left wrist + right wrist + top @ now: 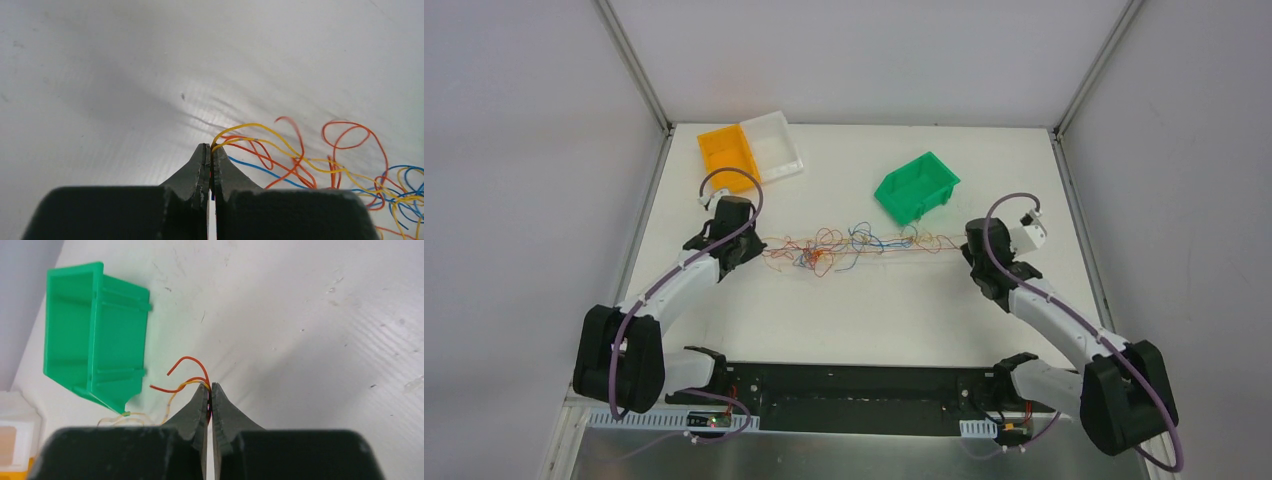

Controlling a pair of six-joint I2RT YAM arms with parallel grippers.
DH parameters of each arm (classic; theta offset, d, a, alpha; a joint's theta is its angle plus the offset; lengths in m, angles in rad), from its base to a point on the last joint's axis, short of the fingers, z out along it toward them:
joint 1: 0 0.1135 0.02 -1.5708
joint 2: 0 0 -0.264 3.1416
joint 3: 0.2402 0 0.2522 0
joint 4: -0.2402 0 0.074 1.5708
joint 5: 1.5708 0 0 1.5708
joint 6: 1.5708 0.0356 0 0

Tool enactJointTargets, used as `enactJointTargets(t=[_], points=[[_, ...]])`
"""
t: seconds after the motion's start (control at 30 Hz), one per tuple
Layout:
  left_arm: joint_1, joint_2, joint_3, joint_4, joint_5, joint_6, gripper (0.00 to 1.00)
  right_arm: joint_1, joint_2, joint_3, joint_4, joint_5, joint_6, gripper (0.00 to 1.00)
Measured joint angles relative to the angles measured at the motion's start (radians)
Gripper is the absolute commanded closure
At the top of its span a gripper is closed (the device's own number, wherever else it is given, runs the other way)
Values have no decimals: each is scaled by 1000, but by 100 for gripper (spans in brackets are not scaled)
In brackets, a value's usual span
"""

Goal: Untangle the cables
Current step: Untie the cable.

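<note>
Tightly, 2 tools (pixel 210 148) (pixel 210 386) pinch hair-fine, curly cables (pixel 820 254).

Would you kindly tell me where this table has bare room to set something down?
The widest bare patch lies between the cables and the near edge. A smaller one lies between the white bin and the green bin. Crowded: the strip from left hand to right hand, strung with cables.

High rear overview of the whole table (pixel 844 320); two wrist close-ups low over it (cables (pixel 824 250) common to all)
</note>
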Motion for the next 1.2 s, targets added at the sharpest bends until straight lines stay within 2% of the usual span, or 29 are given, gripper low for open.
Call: enactJointTargets(t=[0.1,0.27,0.3,0.37,0.4,0.47,0.5,0.6,0.7,0.87,0.93,1.03,1.1,1.2], points=[[19,-23,-21,-26,-40,-27,100,-9,-74,-43,-2,40,17,96],[20,-35,-28,-39,-54,-18,100,-13,-80,-56,-2,54,18,98],[20,-34,-28,-40,-51,-4,98,-13,-78,-56,-1,54,18,97],[20,-30,-28,-40,-36,26,91,-14,-72,-57,7,45,7,88],[21,-29,-28,-40,-18,45,82,-16,-69,-61,24,31,-6,79],[24,-27,-35,-25,18,85,46,-19,-68,-83,89,-17,-44,47],[25,-31,-47,-4,40,108,35,-22,-69,-104,142,-55,-72,37],[31,-65,-125,91,146,156,23,-22,-78,-185,293,-172,-143,30],[31,-119,-199,167,261,189,20,-5,-67,-205,342,-262,-211,28],[19,-160,-203,230,320,235,23,103,29,-124,373,-322,-319,27],[-10,-158,-187,216,287,256,24,169,88,-64,371,-322,-362,27],[-109,-130,-122,164,205,293,25,238,156,14,351,-317,-403,29],[-193,-98,-66,138,132,322,25,254,187,48,334,-310,-413,32],[-269,-63,-4,113,103,361,26,254,213,64,298,-293,-415,34]])
